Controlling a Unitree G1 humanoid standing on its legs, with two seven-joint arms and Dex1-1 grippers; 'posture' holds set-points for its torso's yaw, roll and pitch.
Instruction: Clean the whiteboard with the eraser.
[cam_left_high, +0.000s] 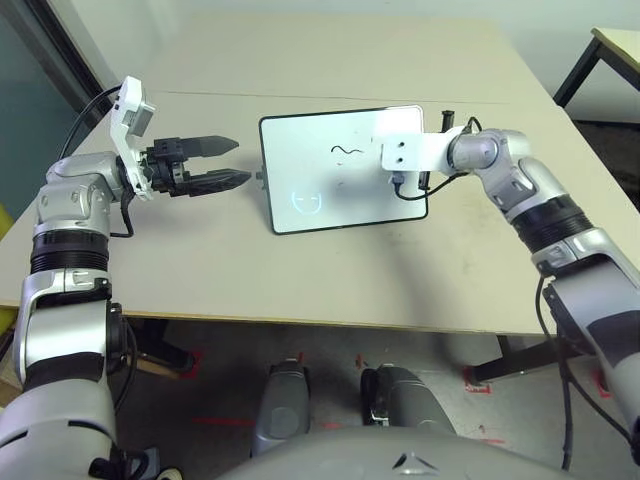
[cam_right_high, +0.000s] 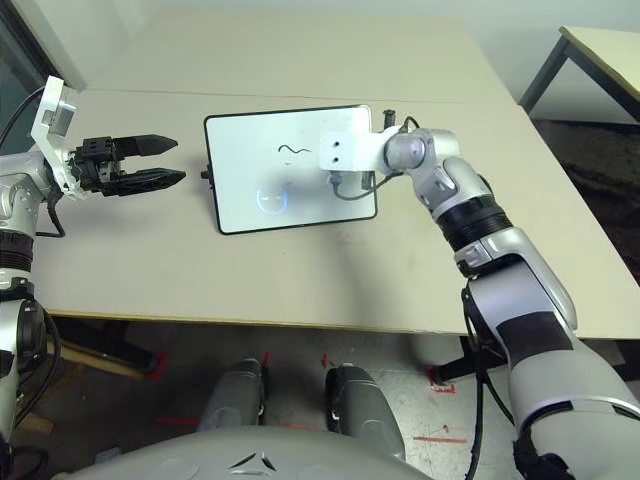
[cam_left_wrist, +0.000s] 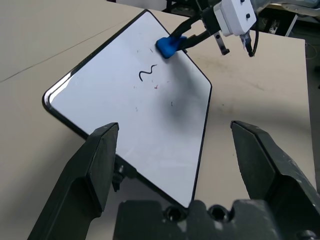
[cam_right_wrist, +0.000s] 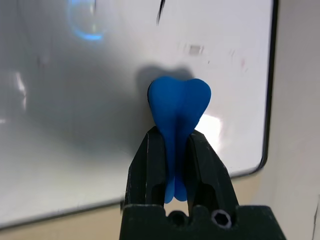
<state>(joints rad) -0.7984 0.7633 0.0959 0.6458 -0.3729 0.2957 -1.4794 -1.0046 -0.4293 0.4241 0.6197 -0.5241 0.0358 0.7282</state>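
The whiteboard (cam_left_high: 300, 150) stands tilted on the middle of the table, with a black squiggle (cam_left_high: 347, 150) near its centre and a faint blue circle (cam_left_high: 307, 201) toward its near edge. My right gripper (cam_right_wrist: 177, 132) is shut on the bright-blue eraser (cam_right_wrist: 179, 107), which bulges out past the fingertips. The eraser (cam_left_wrist: 169, 46) hangs over the board's far right corner; whether it touches the surface I cannot tell. In the head views the white wrist mount (cam_left_high: 400, 150) hides it. My left gripper (cam_left_high: 242, 161) hovers open and empty, just left of the board.
The beige table (cam_left_high: 200, 260) has bare room in front of and behind the board. A second table (cam_left_high: 620, 45) with dark legs stands at the far right. A black cable (cam_left_high: 410, 195) loops from my right wrist over the board's right edge.
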